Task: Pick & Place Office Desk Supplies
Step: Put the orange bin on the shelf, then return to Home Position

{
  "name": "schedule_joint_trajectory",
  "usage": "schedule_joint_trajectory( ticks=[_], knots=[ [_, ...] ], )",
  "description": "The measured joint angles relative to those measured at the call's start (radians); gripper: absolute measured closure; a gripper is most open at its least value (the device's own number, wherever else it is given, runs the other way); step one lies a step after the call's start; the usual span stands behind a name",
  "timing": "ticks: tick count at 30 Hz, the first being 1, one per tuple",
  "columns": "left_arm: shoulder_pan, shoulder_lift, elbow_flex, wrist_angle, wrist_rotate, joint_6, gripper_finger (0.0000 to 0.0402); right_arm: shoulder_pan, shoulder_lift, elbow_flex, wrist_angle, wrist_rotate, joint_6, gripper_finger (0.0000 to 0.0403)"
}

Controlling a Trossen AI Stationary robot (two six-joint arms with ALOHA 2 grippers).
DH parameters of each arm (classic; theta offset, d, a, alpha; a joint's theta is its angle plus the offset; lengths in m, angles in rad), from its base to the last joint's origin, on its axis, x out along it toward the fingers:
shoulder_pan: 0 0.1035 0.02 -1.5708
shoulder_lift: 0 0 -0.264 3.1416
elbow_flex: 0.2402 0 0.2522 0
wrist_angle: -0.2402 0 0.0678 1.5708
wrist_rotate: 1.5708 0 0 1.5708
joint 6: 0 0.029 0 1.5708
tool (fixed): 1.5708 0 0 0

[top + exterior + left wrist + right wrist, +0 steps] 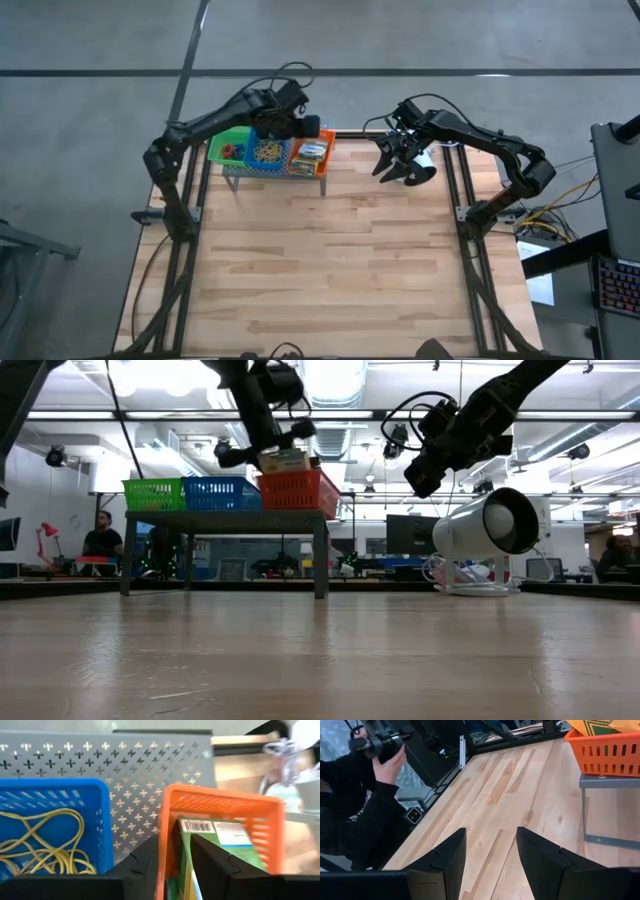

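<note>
Card box (210, 845) stands on edge in orange tray (225, 807).

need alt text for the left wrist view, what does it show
The left gripper has its dark fingers astride the near wall of an orange plastic tray, with a green printed card box inside it. Beside it, a blue plastic tray holds yellow rubber bands, both on a grey perforated metal shelf.

We see a white lamp (490, 525) on the wooden worktop (340, 260), near a grey perforated shelf (140, 775); a person (355, 805) sits beyond
</note>
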Motion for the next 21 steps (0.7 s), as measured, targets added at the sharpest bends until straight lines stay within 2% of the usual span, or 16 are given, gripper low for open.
schedule_joint_trajectory(
  ticks=[16,21],
  knots=[
    [-0.003,-0.18,0.001,0.024,-0.003,0.01,0.0285,0.0,0.0,0.0,0.004,0.0,0.0,0.0232],
    [-0.065,-0.225,-0.001,0.08,-0.027,0.182,0.0285,0.0,-0.001,0.0,0.005,0.0,0.0,0.0232]
  ],
)
